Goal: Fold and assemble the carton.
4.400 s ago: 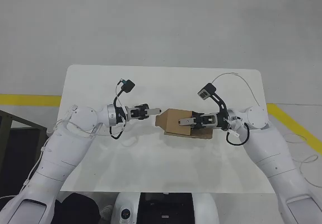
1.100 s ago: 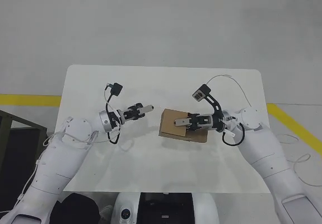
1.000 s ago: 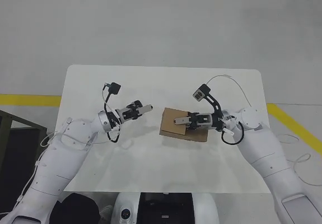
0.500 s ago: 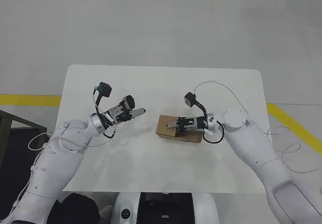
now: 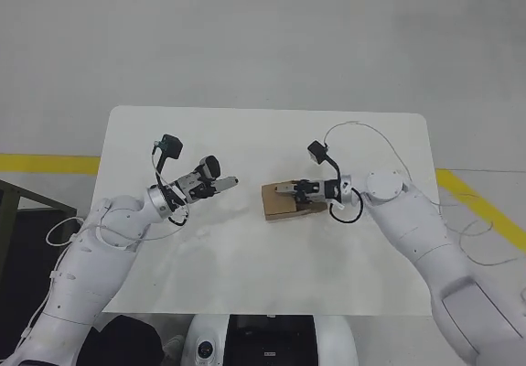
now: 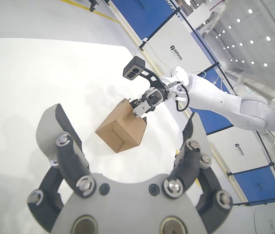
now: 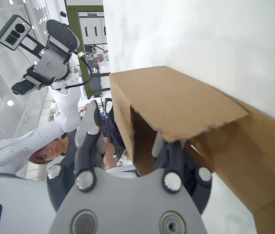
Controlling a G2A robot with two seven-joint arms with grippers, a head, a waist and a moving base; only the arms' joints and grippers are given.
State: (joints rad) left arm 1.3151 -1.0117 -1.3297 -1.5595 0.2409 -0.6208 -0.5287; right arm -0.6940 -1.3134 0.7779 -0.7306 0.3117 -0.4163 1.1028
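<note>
A brown cardboard carton stands on the white table near its middle, one end open with a loose flap. My right gripper is at the carton's open upper edge. In the right wrist view this gripper is open and straddles a wall of the carton, one finger outside and one finger inside under the flap. My left gripper hangs open and holds nothing, a short way left of the carton. The left wrist view looks between its fingers at the carton and the right gripper.
The table's edges lie well away from the carton, with free room all around it. A white cable loops off the right arm over the table's far right. A green frame stands on the floor to the left.
My left gripper has drawn back to the left, away from the carton. My right gripper has shifted left to the carton's edge, and the carton has been lowered onto the table.
</note>
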